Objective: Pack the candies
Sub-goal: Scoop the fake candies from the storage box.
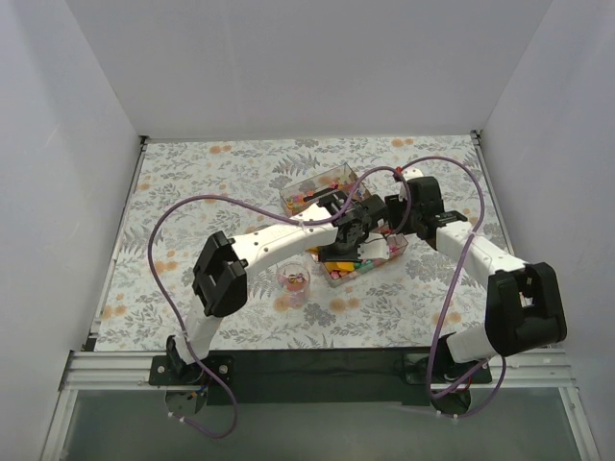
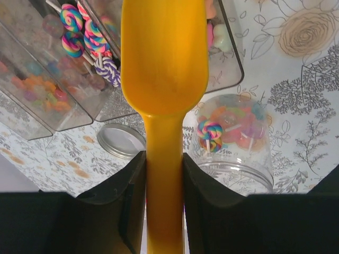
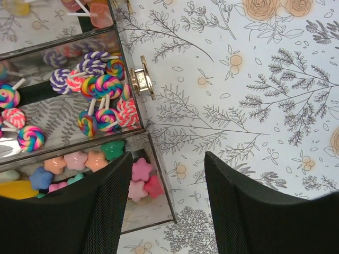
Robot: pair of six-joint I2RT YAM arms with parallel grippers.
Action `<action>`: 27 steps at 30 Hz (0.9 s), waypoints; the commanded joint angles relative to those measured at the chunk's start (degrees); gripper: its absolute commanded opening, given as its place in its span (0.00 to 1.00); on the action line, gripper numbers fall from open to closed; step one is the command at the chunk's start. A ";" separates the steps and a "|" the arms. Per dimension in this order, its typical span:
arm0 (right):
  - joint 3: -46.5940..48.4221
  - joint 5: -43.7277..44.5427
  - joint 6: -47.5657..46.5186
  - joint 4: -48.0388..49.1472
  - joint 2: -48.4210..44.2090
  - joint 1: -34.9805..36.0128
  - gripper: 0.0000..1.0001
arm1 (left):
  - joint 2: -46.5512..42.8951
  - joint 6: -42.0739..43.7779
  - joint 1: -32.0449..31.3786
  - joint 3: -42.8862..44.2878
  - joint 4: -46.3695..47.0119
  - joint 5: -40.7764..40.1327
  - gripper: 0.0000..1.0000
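Counter [image 1: 192, 182] is covered w/ a white cloth printed in grey foliage and pale orange blooms; plain white panels close it in on the L, R and far sides; an aluminium rail [image 1: 106, 370] runs along the near edge, where both arm bases are bolted; purple cables [image 1: 173, 221] loop over the arms.

A clear compartment box [image 1: 307, 187] sits at about mid-counter, both arms reaching in over it; it holds most of the candies [image 2: 235, 119], sorted by kind: swirl lollipops [image 3: 100, 87] in one compartment, star sweets [image 3: 79, 161] in the next, small mixed pieces in another, too blurred to name; a brass latch [image 3: 142, 78] is on the box's side wall.

More candies, one swirl lollipop among them, are in a clear jar [image 1: 293, 280] on the cloth just beside the box, on the near side; a round metal lid [image 2: 121, 140] lies flat on the cloth nearby, apart from the jar.

Left fingers [image 2: 124, 206] are clamped on the handle of an orange scoop [image 2: 164, 69]; its bowl hangs over the box edge.

Right fingers [image 3: 249, 211] are apart w/ nothing between them, over the box's corner; one is above the star sweets, the other above bare cloth.
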 commanded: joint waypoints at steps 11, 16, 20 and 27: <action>2.36 -2.47 -4.62 1.56 4.76 -1.52 0.55 | 7.07 -2.97 -0.42 7.56 0.25 4.37 0.00; 2.36 -5.46 -4.62 1.30 6.79 -1.79 0.22 | 8.65 -4.99 -0.42 7.74 0.77 4.89 0.00; 1.93 -8.97 -4.27 0.69 7.49 -1.79 0.03 | 9.88 -6.92 -0.42 8.18 1.30 4.46 0.00; -0.36 -9.86 -1.90 0.42 6.35 -1.79 0.01 | 12.26 -12.63 -0.42 9.50 2.35 2.61 0.00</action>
